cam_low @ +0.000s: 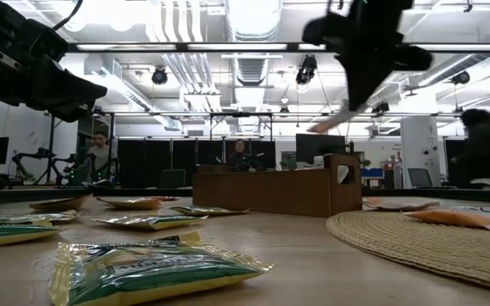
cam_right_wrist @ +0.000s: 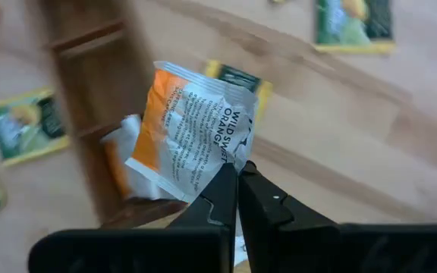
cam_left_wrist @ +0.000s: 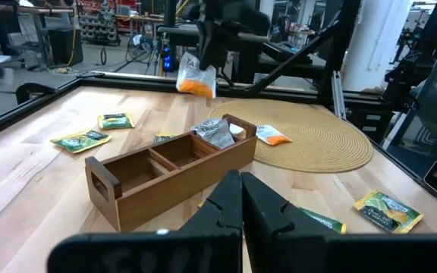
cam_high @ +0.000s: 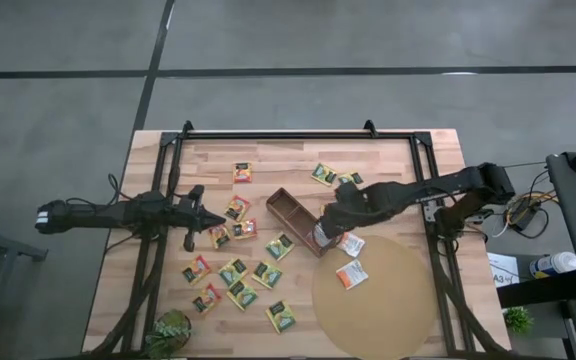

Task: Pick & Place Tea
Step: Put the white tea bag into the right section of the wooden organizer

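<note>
Tea, a white-and-orange foil sachet [cam_right_wrist: 192, 125], hung pinched by one corner in the right tool [cam_right_wrist: 236, 176] above the brown wooden compartment box [cam_left_wrist: 169, 171], probably for dropping in. The left tool [cam_left_wrist: 241, 199] waited closed, empty, over the table [cam_high: 388, 160].

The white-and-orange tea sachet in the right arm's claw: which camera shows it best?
The right wrist view: the white-and-orange tea sachet is near the middle of the picture, pinched in the shut right claw, lettering readable. The left wrist view shows it small, hanging above the brown oblong wooden box. The low view shows only an edge-on sliver; the high view hides it.
</note>
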`<action>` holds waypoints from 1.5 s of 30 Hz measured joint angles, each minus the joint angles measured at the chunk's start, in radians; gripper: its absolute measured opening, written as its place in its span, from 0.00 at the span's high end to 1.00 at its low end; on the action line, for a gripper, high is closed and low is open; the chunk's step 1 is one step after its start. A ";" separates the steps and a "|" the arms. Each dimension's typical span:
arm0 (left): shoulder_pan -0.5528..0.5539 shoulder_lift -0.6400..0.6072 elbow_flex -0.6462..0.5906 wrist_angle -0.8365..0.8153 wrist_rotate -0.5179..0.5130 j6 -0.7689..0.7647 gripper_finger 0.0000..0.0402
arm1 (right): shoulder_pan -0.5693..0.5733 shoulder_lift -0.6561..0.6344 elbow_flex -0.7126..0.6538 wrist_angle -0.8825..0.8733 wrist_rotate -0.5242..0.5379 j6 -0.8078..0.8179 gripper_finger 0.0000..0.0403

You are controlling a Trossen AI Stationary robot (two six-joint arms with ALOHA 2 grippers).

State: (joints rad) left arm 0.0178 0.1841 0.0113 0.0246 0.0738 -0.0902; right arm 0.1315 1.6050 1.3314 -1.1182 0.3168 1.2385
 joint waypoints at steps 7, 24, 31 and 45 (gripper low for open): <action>0.000 0.000 0.000 0.000 0.000 0.000 1.00 | -0.031 0.109 0.150 -0.088 -0.009 -0.226 0.98; 0.000 0.000 0.000 -0.001 0.000 0.000 1.00 | -0.038 0.332 0.388 -0.281 -0.107 -0.496 0.98; 0.000 0.000 0.000 0.000 0.000 0.000 1.00 | -0.026 0.428 0.512 -0.368 -0.116 -0.576 0.98; 0.000 0.000 0.000 0.000 0.000 0.000 1.00 | -0.001 0.521 0.608 -0.422 -0.116 -0.663 0.98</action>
State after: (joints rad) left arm 0.0179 0.1841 0.0113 0.0245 0.0736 -0.0900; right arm 0.1310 2.1256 1.9390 -1.5406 0.2006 0.5757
